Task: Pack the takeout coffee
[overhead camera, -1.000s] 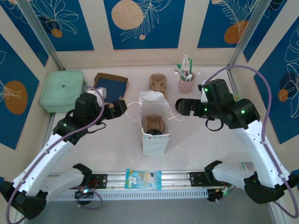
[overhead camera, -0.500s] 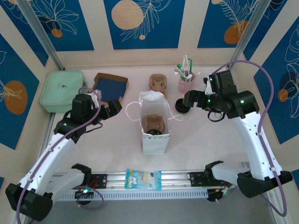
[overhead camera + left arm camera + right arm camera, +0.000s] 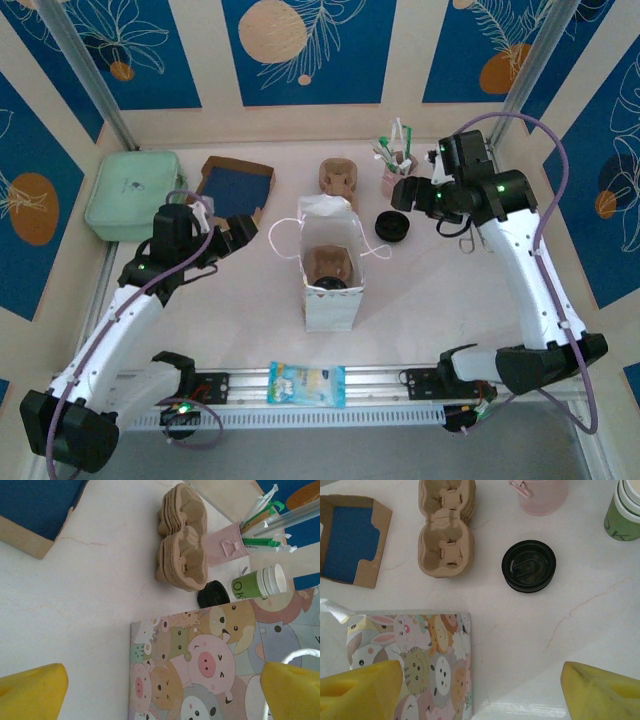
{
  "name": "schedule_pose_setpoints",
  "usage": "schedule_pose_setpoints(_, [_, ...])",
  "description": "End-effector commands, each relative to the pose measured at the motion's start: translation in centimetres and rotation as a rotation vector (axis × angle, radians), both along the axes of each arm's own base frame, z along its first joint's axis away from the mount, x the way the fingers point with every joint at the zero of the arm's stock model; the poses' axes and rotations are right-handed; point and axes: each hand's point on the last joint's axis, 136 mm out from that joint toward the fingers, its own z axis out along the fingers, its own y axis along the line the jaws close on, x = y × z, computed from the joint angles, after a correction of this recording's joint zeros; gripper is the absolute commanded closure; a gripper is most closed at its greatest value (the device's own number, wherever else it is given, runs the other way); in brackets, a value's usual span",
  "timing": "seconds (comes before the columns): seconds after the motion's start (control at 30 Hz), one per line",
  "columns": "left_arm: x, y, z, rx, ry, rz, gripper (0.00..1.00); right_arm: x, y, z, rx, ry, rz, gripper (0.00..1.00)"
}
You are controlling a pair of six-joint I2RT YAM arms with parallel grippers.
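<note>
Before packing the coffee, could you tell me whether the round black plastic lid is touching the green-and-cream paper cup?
Apart: the right wrist view shows bare table between lid and cup.

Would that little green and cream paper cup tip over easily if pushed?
Probably: the paper cup is taller than wide, so a high push may topple it. Its black lid lies apart on the table, so the uncapped rim would likely squash if squeezed.
</note>
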Motion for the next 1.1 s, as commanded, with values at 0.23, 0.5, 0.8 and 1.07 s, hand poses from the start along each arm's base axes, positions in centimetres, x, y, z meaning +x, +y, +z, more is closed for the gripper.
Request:
schedule_pose_setpoints(0.23, [0.3,0.3,-0.4,-0.032,-0.006,-0.003,0.02,3.2,0.2,0.0,0.000,0.002,0.011,0.22])
schedule_pose_setpoints(0.5, [0.6,0.8,-0.9,-0.050,0.007,0.003,0.03,6.7,-0.2,0.0,-0.006,0.015,0.000,0.32])
schedule_pose_setpoints(0.8, [0.4,1.1,-0.2,-0.030,-0.013,-0.001,0.03,11.0,0.2,0.0,-0.004,0.031,-0.014,0.46])
schedule_pose_setpoints(1.07, [-0.2,1.6,1.3,0.006,-0.049,-0.005,0.03,14.4,0.2,-1.0,-0.033,0.057,-0.042,0.48])
